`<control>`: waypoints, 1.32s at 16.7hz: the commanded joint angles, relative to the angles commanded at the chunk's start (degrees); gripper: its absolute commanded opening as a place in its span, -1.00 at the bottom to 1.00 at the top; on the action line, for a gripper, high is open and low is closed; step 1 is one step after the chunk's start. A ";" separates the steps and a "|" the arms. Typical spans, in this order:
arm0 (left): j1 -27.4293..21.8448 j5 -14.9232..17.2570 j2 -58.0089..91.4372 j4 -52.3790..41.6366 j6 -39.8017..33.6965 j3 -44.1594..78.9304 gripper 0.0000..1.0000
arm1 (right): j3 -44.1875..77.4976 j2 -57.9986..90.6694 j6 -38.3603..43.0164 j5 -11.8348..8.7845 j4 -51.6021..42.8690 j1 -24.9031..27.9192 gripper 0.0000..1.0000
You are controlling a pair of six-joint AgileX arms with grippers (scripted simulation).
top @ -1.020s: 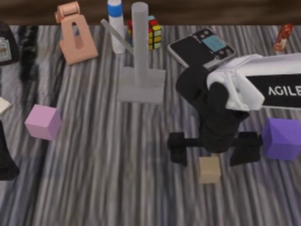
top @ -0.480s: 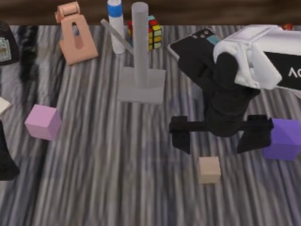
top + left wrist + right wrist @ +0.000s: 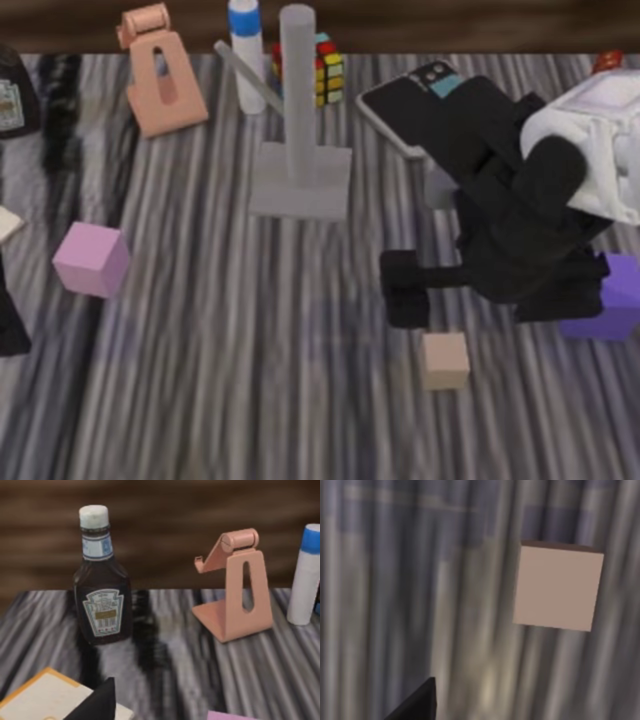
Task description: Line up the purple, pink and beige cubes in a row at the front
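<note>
Your right gripper (image 3: 478,292) stood wide and empty, the small tan-beige matte cube (image 3: 446,360) on the counter just below it, lower right of centre.

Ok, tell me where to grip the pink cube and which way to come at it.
Take the pink cube across two opposite vertical faces, coming straight down from above. It sits flat on the table, turned slightly, so the gripper should rotate to match its sides. Nothing touches it, so both faces look free. The left gripper, parked at the table's left edge, is probably the nearer one.
</note>
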 joint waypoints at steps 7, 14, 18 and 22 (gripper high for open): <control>-1.25 -0.15 38.63 -19.06 2.87 28.38 1.00 | -27.08 -37.43 -11.27 -1.01 17.76 -4.62 1.00; -2.80 -0.44 79.47 -39.84 6.17 57.15 1.00 | -53.90 -73.51 -23.24 -1.33 36.68 -18.92 1.00; -3.50 -0.24 96.25 -48.32 7.41 70.58 1.00 | -63.90 -88.29 -28.54 -0.91 45.34 -28.69 1.00; -3.92 -0.03 106.65 -53.43 8.19 79.10 1.00 | -68.90 -96.44 -31.65 -0.45 50.70 -35.81 1.00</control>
